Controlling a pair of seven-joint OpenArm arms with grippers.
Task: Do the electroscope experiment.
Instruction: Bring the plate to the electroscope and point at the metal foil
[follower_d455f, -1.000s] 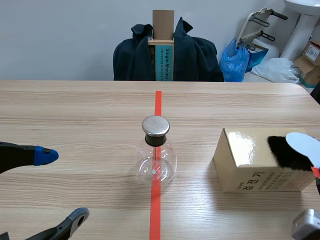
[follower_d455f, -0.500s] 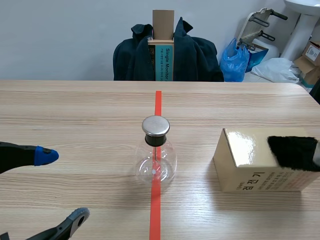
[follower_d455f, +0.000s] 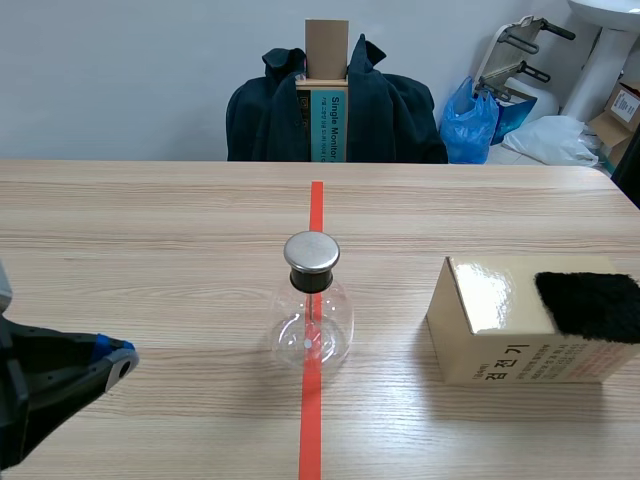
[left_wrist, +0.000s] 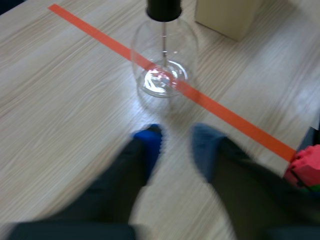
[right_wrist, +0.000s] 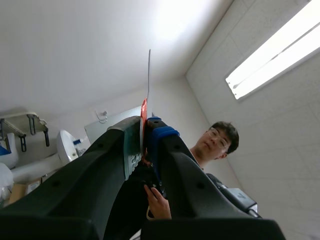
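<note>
The electroscope (follower_d455f: 311, 322), a clear glass flask with a metal cap (follower_d455f: 312, 252), stands on the red tape line at mid-table. In the left wrist view the electroscope (left_wrist: 164, 55) is just ahead of my left gripper (left_wrist: 176, 145). The left gripper (follower_d455f: 112, 362) hangs low at the table's near left, blurred, its fingers drawn together on nothing. A black fur pad (follower_d455f: 590, 305) lies on a tan box (follower_d455f: 490, 335) at the right. My right gripper (right_wrist: 145, 131) points up toward the ceiling, shut on a thin white paddle (right_wrist: 149, 75) seen edge-on; it is outside the scene view.
A chair with a dark jacket (follower_d455f: 335, 110) and a cardboard box stands beyond the table's far edge. A person (right_wrist: 220, 142) is behind the raised right gripper, a hand (right_wrist: 156, 200) near it. A red thing shows at the right edge of the left wrist view.
The left gripper's fingers have come together from wide open, and it has shifted. The right gripper has lifted the white paddle off the fur pad and out of the scene view.
</note>
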